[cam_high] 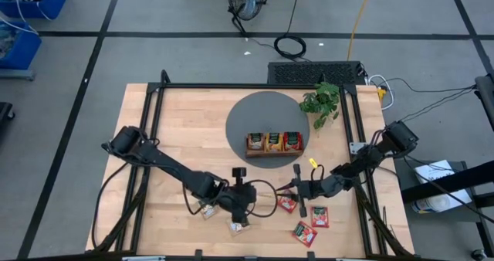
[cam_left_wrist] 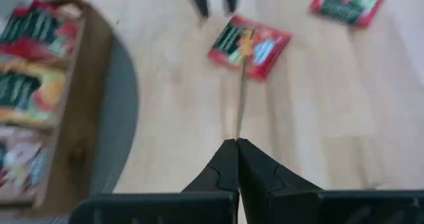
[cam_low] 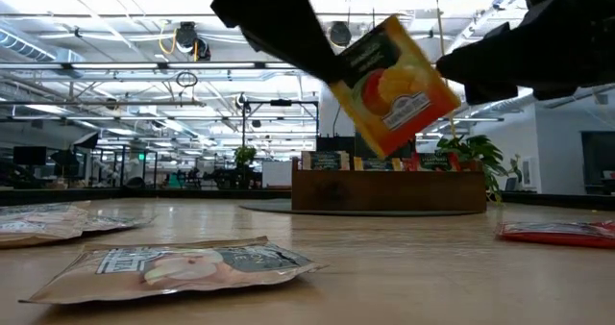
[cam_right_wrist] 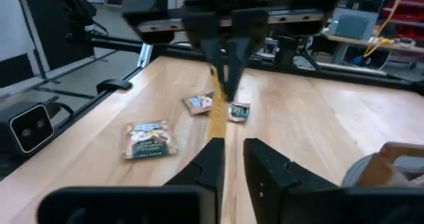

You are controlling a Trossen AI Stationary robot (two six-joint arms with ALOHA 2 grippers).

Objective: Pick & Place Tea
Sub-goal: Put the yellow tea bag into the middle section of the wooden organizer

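Note:
My left gripper (cam_left_wrist: pixel 236 144) is shut on an orange tea sachet (cam_low: pixel 394 85) and holds it in the air over the table's near middle. In both wrist views the sachet (cam_right_wrist: pixel 217 118) shows edge-on. My right gripper (cam_right_wrist: pixel 235 159) is open, level, facing the left one, with its fingertips at the sachet's free edge. Red sachets (cam_high: pixel 319 215) lie flat on the table near the right gripper (cam_high: pixel 287 190). Beige ones (cam_high: pixel 239 227) lie flat by the left gripper (cam_high: pixel 258 197). The wooden tray (cam_high: pixel 274 154) stands on a grey round mat (cam_high: pixel 255 110), with sachets in all three compartments. My left gripper pinches the orange sachet's upper edge (cam_low: pixel 348 70) between its two fingers, slanting down from the table's left. The sachet is lifted clear and hangs tilted, one corner lowest. My right gripper: its finger (cam_right_wrist: pixel 213 151) stands at the sachet's free edge; I cannot tell whether it touches.
A small leafy plant (cam_high: pixel 323 100) stands at the mat's far right. One beige sachet (cam_low: pixel 173 267) lies close to the low camera at the near edge. A red sachet (cam_left_wrist: pixel 250 45) lies on the table below the held one. Black frame rails (cam_high: pixel 154 137) run along the table's sides.

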